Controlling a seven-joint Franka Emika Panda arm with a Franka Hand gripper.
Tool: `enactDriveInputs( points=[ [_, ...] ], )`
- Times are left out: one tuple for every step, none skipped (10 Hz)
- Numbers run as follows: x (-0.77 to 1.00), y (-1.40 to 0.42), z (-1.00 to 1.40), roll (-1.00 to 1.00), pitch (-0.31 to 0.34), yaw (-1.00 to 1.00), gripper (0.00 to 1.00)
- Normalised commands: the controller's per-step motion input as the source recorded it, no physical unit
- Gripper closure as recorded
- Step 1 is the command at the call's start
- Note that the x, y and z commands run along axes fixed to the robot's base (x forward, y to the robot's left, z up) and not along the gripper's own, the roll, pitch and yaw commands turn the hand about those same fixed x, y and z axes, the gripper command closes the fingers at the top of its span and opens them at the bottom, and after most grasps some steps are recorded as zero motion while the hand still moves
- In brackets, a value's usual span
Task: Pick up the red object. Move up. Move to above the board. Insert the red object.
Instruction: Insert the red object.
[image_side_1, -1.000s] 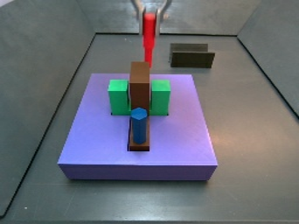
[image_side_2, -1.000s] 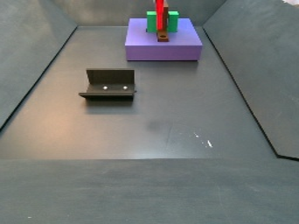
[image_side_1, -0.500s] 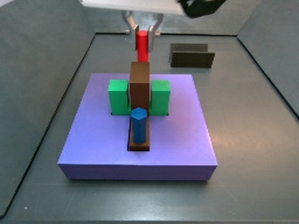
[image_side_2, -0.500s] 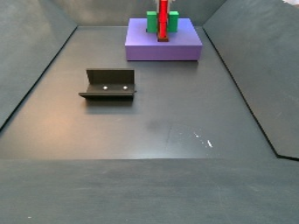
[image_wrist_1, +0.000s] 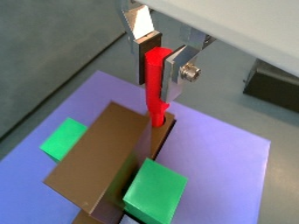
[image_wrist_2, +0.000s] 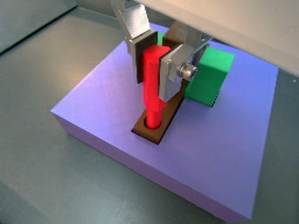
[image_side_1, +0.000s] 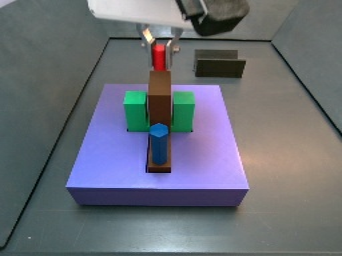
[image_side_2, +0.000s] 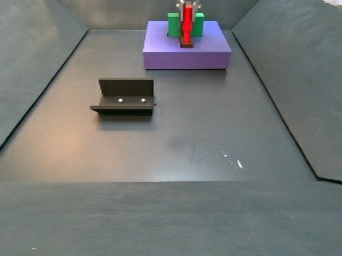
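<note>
My gripper (image_wrist_1: 159, 72) (image_wrist_2: 156, 73) is shut on the red object (image_wrist_1: 156, 86) (image_wrist_2: 152, 87), a thin red peg held upright. Its lower tip sits in a dark hole at the end of the brown bar (image_wrist_1: 105, 166) (image_wrist_2: 155, 124) on the lavender board (image_wrist_2: 128, 131) (image_side_1: 160, 160). In a side view the gripper (image_side_1: 160, 45) stands over the board's far end with the red peg (image_side_1: 162, 56) behind the brown bar (image_side_1: 160, 95). Green blocks (image_side_1: 136, 110) (image_wrist_1: 158, 189) flank the bar. In a side view the board (image_side_2: 187, 52) and peg (image_side_2: 187, 22) are far back.
A blue hexagonal peg (image_side_1: 159, 143) stands in the bar's near end. A small dark olive box (image_side_1: 219, 64) (image_wrist_1: 274, 87) lies beyond the board. The fixture (image_side_2: 124, 96) stands on the floor mid-left. Grey walls enclose the floor.
The gripper has come down with the red peg; the peg has sunk behind the brown bar and its tip is now in the hole.
</note>
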Motion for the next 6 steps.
enactDriveInputs(
  points=[
    [0.21,0.00,-0.76,0.17,0.000,-0.20,1.00],
    [0.24,0.00,-0.79,0.18,0.043,-0.22,1.00],
    [0.24,0.00,-0.82,0.17,0.051,-0.23,1.00],
    [0.21,0.00,-0.65,0.09,0.036,-0.20,1.00],
    [0.07,0.00,0.00,0.00,0.046,-0.02,1.00],
    [0.00,0.00,0.00,0.00,0.000,0.00,1.00]
  ],
)
